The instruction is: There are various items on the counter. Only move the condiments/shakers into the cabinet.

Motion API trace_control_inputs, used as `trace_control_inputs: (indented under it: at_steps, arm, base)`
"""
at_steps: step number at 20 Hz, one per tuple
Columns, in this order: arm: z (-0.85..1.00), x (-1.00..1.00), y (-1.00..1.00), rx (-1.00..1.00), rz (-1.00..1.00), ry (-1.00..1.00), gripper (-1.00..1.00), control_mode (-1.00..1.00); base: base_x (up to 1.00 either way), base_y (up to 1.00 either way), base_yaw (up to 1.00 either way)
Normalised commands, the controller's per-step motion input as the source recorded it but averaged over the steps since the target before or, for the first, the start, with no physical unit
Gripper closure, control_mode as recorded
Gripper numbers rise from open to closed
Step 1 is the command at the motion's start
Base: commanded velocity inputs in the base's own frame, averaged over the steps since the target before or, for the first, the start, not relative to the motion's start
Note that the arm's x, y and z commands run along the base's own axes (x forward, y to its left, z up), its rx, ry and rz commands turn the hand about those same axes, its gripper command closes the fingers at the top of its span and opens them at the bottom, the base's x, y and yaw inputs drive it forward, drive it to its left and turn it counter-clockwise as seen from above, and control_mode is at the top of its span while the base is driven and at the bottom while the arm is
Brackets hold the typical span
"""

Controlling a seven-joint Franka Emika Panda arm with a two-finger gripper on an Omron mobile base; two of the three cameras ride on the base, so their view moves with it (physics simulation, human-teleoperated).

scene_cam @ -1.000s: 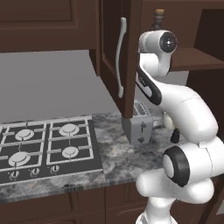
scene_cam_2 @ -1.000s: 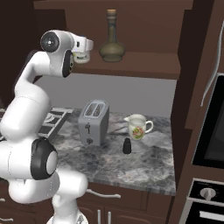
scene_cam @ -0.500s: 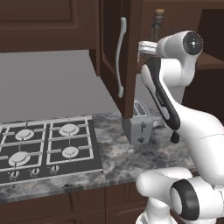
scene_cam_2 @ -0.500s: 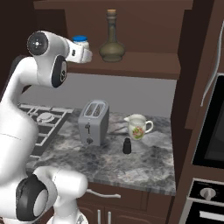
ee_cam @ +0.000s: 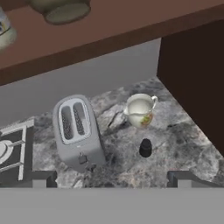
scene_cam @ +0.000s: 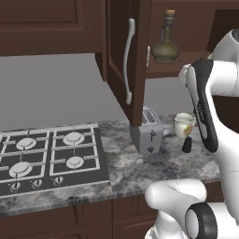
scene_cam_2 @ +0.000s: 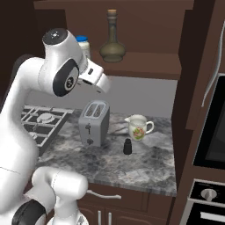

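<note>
A dark brown wall cabinet (scene_cam: 122,51) is seen with its door swung open, edge-on, and a long curved silver handle (scene_cam: 128,60) is fixed to that door. On the wooden shelf (scene_cam: 186,65) inside, an olive-brown bottle (scene_cam: 165,44) with a thin neck and cork is stood upright. Below, a grey speckled countertop (scene_cam: 158,170) is laid over dark wooden drawers. A black gas hob (scene_cam: 49,156) is set into its left part. A boxy silver toaster (scene_cam: 147,131) is placed just under the door's lower corner. To its right a cream patterned mug (scene_cam: 184,125) is seen, and a tiny black shaker (scene_cam: 187,145) is stood just in front of it, clear of the white arm (scene_cam: 205,105).
</note>
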Motion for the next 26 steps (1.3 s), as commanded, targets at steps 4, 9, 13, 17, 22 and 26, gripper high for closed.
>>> trace_control_inputs:
  at_steps: [4, 9, 13, 17, 22, 26]
  arm:
    - [-1.00, -0.43, -0.95, 0.04, 0.00, 0.18, -1.00, -1.00]
    - [-0.88, 0.00, -0.36, 0.00, 0.01, 0.10, -1.00, -1.00]
    - [-0.61, 0.08, -0.11, 0.00, 0.00, 0.10, -1.00, -1.00]
    - [-0.56, 0.08, -0.02, 0.00, 0.00, 0.08, -1.00, -1.00]
    - [-0.48, 0.05, 0.01, -0.04, 0.00, 0.01, -1.00, -1.00]
    - [-0.36, 0.10, 0.07, -0.04, 0.00, 0.02, -1.00, -1.00]
  base:
    - [0.00, 0.00, 0.00]
    - [0.00, 0.00, 0.00]
    - [0.00, 0.00, 0.00]
    - [0.00, 0.00, 0.00]
    - [0.00, 0.00, 0.00]
    - [0.00, 0.00, 0.00]
